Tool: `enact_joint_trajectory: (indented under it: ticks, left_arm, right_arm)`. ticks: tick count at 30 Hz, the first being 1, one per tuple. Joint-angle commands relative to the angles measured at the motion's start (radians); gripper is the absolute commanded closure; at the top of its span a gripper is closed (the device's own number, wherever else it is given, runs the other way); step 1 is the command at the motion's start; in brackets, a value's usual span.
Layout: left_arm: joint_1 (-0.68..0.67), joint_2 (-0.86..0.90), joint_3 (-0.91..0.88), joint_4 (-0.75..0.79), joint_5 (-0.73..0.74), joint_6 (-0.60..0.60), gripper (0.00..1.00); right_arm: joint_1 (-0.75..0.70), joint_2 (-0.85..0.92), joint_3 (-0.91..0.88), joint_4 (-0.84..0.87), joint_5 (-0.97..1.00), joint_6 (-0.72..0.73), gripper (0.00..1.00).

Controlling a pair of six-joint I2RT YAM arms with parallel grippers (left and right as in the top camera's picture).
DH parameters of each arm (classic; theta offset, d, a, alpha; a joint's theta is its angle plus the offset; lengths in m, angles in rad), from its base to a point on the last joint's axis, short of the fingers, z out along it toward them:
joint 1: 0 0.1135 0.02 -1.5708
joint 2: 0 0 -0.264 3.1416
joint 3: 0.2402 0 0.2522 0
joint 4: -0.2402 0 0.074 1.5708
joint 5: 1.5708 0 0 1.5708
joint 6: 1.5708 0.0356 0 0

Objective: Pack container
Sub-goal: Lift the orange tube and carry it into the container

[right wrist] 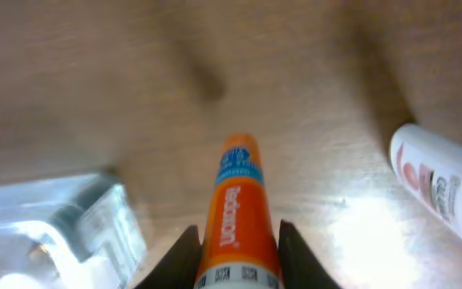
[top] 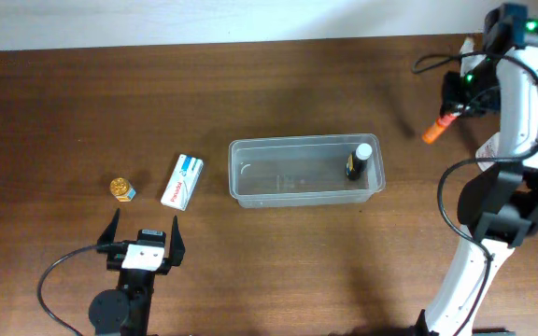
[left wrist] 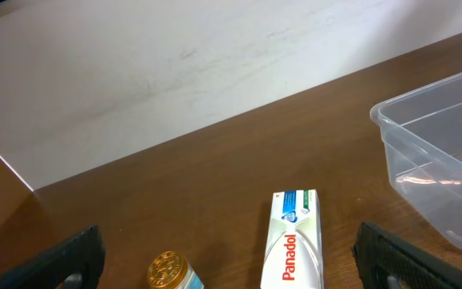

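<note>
The container is a clear, translucent plastic tub, rectangular with rounded corners and a raised rim. It stands upright and open-topped on the brown table near its middle, its long sides running from 9 to 3 o'clock in the overhead view. Most of its floor is bare, and a small dark bottle with a white cap sits inside at its 3 o'clock end.

On my feed the dark wooden table carries the clear container near its middle, a white Panadol box near the container's 9 o'clock side, a small gold-capped jar farther out at 9 o'clock, and a white bottle standing toward 3 o'clock.
</note>
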Motion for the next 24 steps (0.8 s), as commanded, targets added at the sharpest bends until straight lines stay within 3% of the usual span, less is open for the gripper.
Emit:
enact_joint_trajectory:
  ticks: [1, 7, 17, 24]
  left_arm:
    - [0.004, -0.01, -0.002, -0.005, 0.011, 0.011, 0.01]
    - [0.004, -0.01, -0.002, -0.005, 0.011, 0.011, 0.01]
    - [0.004, -0.01, -0.002, -0.005, 0.011, 0.011, 0.01]
    - [0.004, -0.01, -0.002, -0.005, 0.011, 0.011, 0.01]
  right_arm:
    - [-0.002, 0.001, 0.13, -0.069, -0.127, 0.007, 0.77]
    - [0.023, -0.078, 0.209, -0.123, -0.233, 0.026, 0.78]
    - [0.176, -0.285, 0.203, -0.124, -0.212, 0.027, 0.78]
    - [0.399, -0.406, 0.159, -0.123, 0.032, 0.068, 0.78]
